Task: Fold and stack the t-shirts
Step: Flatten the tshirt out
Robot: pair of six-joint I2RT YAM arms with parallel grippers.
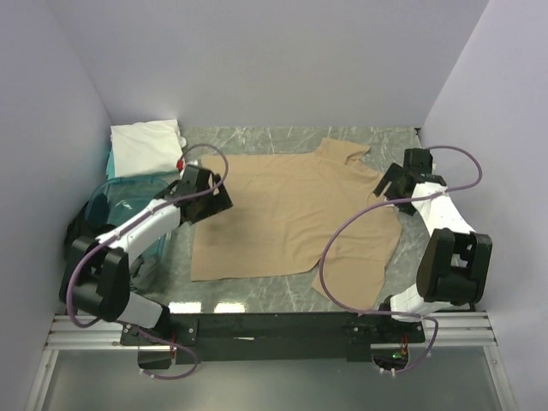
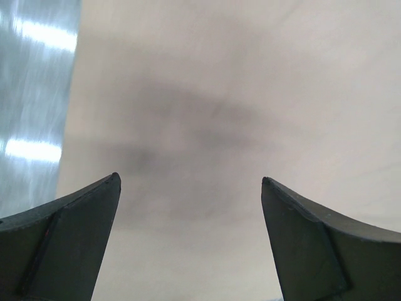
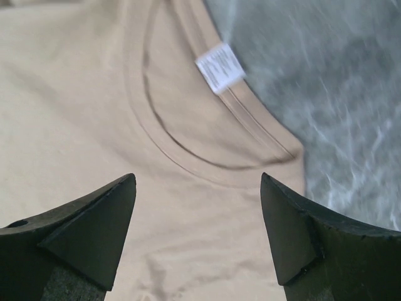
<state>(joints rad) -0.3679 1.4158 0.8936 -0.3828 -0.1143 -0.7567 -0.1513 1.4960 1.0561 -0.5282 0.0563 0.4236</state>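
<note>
Tub (image 1: pixel 116 199) of see-through teal plastic sits at the far left against the wall. The white t-shirt (image 1: pixel 145 144) is folded flat in the back left corner, either on the tub's far end or just behind it, can't tell which.

Next over, the left claw (image 1: pixel 210 190) hangs above the left edge of the tan t-shirt (image 1: pixel 291 214). Its wrist cam shows both fingers (image 2: pixel 69 238) spread wide with nothing between them, just plain tan cloth underneath and a strip of shiny table (image 2: pixel 31 94) off to the left. So it's released and not gripping anything.

The tan shirt is spread out flat in the middle of the grey marble table (image 1: pixel 257 141). It runs sideways, with the neck end to the right, one sleeve (image 1: pixel 342 154) pointing toward the back wall and the other toward the near edge.

On the right, the right claw (image 1: pixel 394 181) is over the neck end. From its own cam the jaws are parted and empty, hovering right over the collar (image 3: pixel 182 160). The little white label (image 3: pixel 219 68) is showing inside the neckline, and bare marble shows just past the collar on the right.
</note>
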